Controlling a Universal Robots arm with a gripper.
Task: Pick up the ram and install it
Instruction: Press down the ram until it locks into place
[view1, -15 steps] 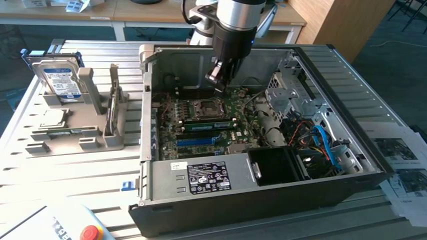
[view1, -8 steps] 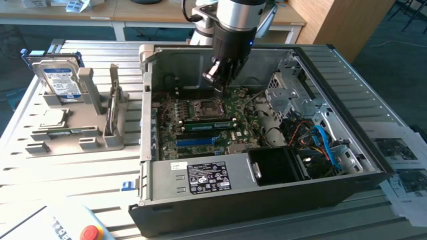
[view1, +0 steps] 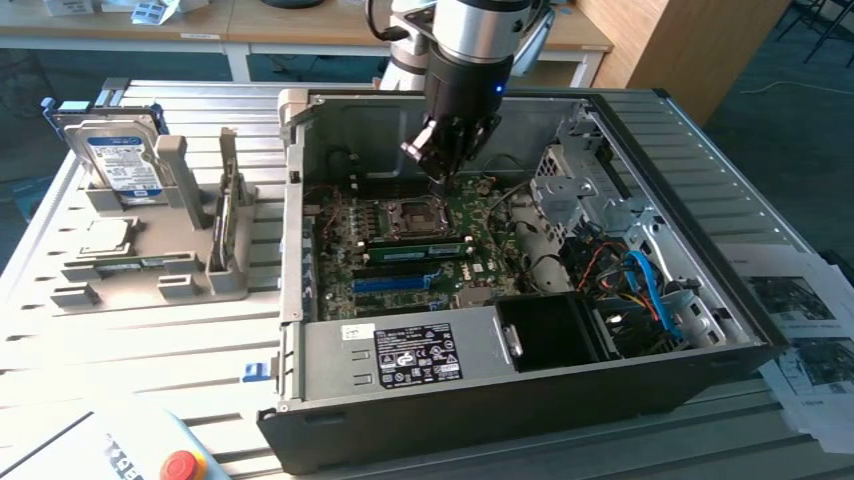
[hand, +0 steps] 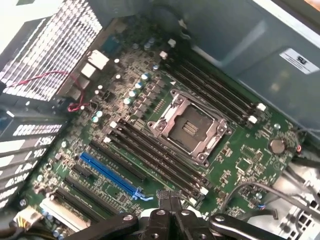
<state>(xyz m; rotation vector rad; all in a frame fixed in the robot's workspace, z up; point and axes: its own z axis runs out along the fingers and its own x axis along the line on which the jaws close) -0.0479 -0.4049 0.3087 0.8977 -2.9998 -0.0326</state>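
My gripper (view1: 442, 172) hangs inside the open computer case (view1: 534, 400), above the motherboard (view1: 461, 215) just behind the CPU socket (view1: 407, 215). Its fingers (hand: 170, 196) are pressed together and I see nothing between them. A thin green ram stick (view1: 420, 250) lies along the board in front of the socket, apparently seated in a slot, apart from the gripper. In the wrist view the black memory slots (hand: 150, 152) run on both sides of the CPU socket (hand: 190, 127), and the blue slot strip (hand: 107, 174) lies beyond them.
A grey parts holder (view1: 147, 250) on the exterior view's left carries a silver hard drive (view1: 120, 160), a chip and another green stick (view1: 140, 264). Drive cages and cables (view1: 641, 280) crowd the case's right side. A red stop button (view1: 180, 465) sits at the front.
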